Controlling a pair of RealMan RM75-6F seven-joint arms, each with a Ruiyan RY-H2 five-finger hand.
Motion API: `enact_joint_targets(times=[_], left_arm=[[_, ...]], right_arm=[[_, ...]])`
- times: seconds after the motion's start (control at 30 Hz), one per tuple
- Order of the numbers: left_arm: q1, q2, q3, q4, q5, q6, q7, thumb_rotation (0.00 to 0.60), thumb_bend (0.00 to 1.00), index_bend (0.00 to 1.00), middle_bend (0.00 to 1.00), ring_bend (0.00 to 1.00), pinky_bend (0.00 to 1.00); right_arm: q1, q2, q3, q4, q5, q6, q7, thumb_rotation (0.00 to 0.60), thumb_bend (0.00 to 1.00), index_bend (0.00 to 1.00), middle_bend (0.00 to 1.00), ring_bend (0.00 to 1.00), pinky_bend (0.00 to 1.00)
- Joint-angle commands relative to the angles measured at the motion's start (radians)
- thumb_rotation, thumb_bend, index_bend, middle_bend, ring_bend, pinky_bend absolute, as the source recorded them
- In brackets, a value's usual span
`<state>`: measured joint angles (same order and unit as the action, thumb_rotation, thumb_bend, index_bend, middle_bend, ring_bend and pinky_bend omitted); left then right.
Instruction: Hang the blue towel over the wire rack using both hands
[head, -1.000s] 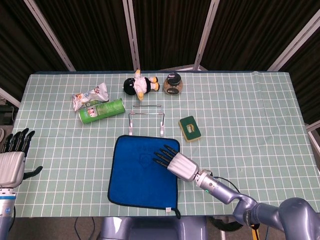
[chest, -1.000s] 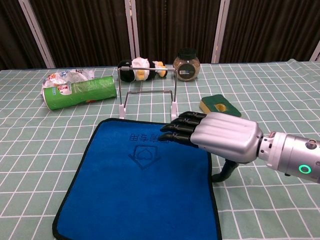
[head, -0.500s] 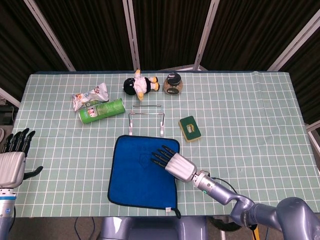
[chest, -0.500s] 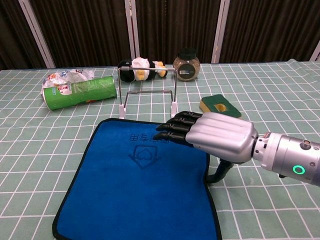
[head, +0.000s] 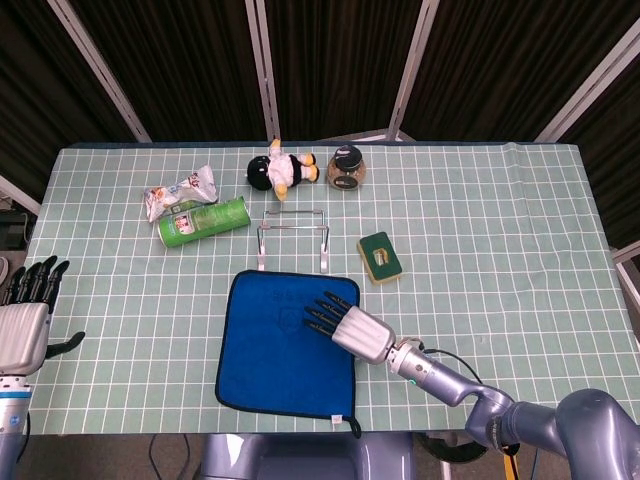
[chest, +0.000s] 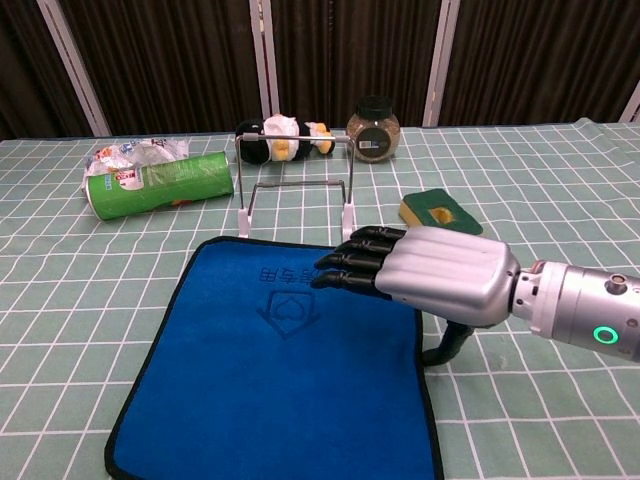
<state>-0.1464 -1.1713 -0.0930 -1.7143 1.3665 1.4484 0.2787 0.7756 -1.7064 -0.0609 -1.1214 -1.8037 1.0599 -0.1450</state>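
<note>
The blue towel (head: 285, 342) (chest: 270, 375) lies flat and spread on the table, black-edged, just in front of the wire rack (head: 292, 238) (chest: 295, 188). My right hand (head: 348, 325) (chest: 425, 275) hovers flat over the towel's right side, fingers straight and pointing left across the towel, holding nothing. My left hand (head: 25, 318) stays at the table's far left edge in the head view, fingers up and apart, empty, well away from the towel.
Behind the rack stand a penguin plush (head: 279, 171) and a glass jar (head: 347, 168). A green can (head: 204, 221) and a snack bag (head: 180, 190) lie at the left. A green-and-yellow sponge (head: 380, 257) sits right of the rack.
My right hand has shifted slightly over the towel's right side, first left, then a little back to the right. The towel and left hand have not moved.
</note>
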Motion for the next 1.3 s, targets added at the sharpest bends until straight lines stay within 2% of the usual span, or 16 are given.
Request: enact_joint_targets(times=[0.03,0.23,0.5,0.77,0.83,0.97,1.03,1.3], left_arm=[[0.0,0.0,0.001,-0.001,0.002,0.002,0.001,0.6,0.0,0.0,0.0,0.0,0.0],[0.0,0.0,0.002,-0.003,0.001,0.001,0.002,0.6,0.0,0.0,0.0,0.0,0.0],[-0.002,0.001,0.001,0.001,-0.002,-0.003,-0.002,0.6,0.0,0.0,0.0,0.0,0.0],[-0.001,0.002,0.003,-0.002,0.002,0.0,-0.003,0.6,0.0,0.0,0.0,0.0,0.0],[-0.001,0.002,0.003,-0.002,0.002,0.001,-0.002,0.6,0.0,0.0,0.0,0.0,0.0],[-0.002,0.001,0.004,-0.002,0.002,0.0,-0.001,0.6,0.0,0.0,0.0,0.0,0.0],[-0.003,0.001,0.004,-0.002,0.002,-0.001,0.0,0.6,0.0,0.0,0.0,0.0,0.0],[-0.015,-0.007,0.003,0.009,0.003,-0.019,-0.002,0.6,0.0,0.0,0.0,0.0,0.0]], right_arm=[[0.001,-0.008,0.001,0.001,0.005,0.002,0.011,0.6,0.0,0.08,0.0,0.0,0.0],[0.007,-0.026,0.005,0.017,0.007,0.006,0.012,0.6,0.01,0.13,0.0,0.0,0.0],[0.014,-0.021,0.0,0.009,0.008,0.005,0.016,0.6,0.19,0.21,0.0,0.0,0.0],[0.011,-0.017,-0.008,0.004,0.01,0.013,0.025,0.6,0.28,0.3,0.0,0.0,0.0],[0.01,-0.018,-0.009,0.005,0.01,0.014,0.026,0.6,0.31,0.35,0.0,0.0,0.0],[0.009,-0.021,-0.011,0.014,0.011,0.02,0.036,0.6,0.34,0.52,0.01,0.0,0.0],[0.009,-0.023,-0.012,0.018,0.011,0.021,0.038,0.6,0.34,0.51,0.01,0.0,0.0],[0.008,-0.032,-0.014,0.03,0.009,0.031,0.047,0.6,0.39,0.71,0.03,0.0,0.0]])
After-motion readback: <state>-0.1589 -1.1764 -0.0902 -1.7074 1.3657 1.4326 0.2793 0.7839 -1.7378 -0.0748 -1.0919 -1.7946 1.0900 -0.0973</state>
